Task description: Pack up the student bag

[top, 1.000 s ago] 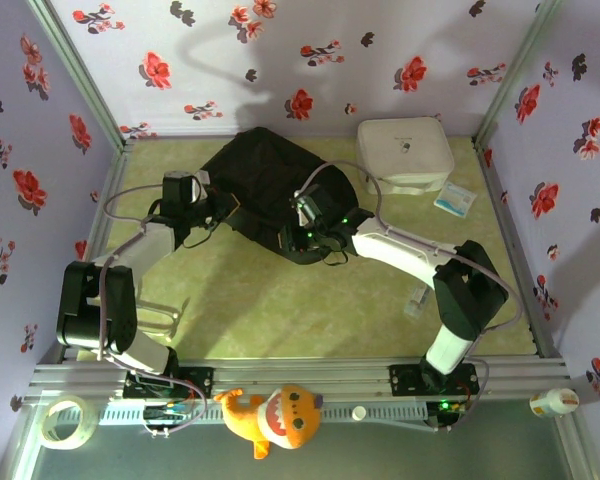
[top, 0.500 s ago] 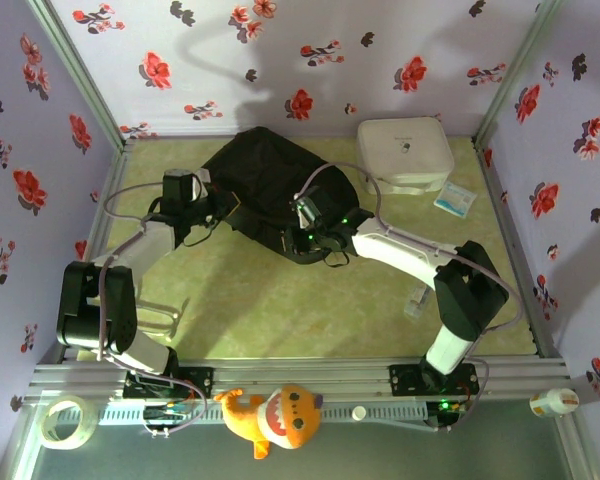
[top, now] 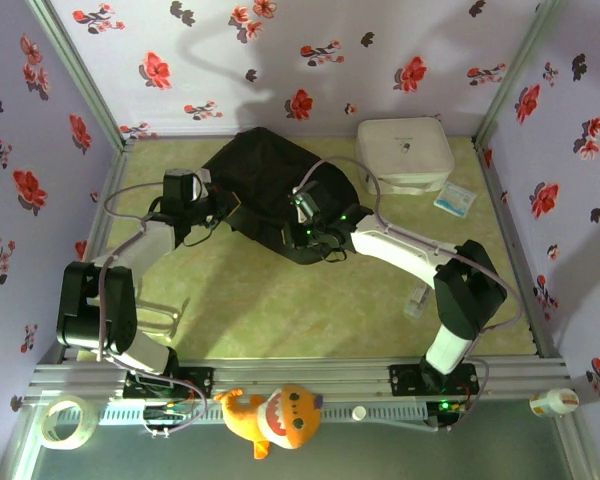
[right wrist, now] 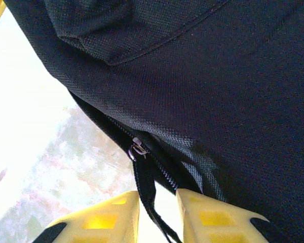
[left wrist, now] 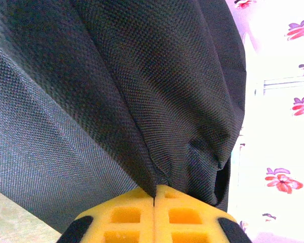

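Floral-papered walls (top: 310, 60) enclose a green table (top: 280, 310), and the student bag (top: 265, 165) lies between the two grippers. The left gripper (left wrist: 154, 195) is clenched on a fold of bag fabric rising directly ahead of it, judged to be an anchoring hold against zip tension. The right gripper (right wrist: 158, 198) stands narrowly parted. The zip pull (right wrist: 146, 179) hangs between its fingers, with the slider just ahead, and is not visibly pinched.

table (top: 280, 300) green | on it: student bag (top: 265, 175); white case (top: 405, 150); small packet (top: 453, 200)
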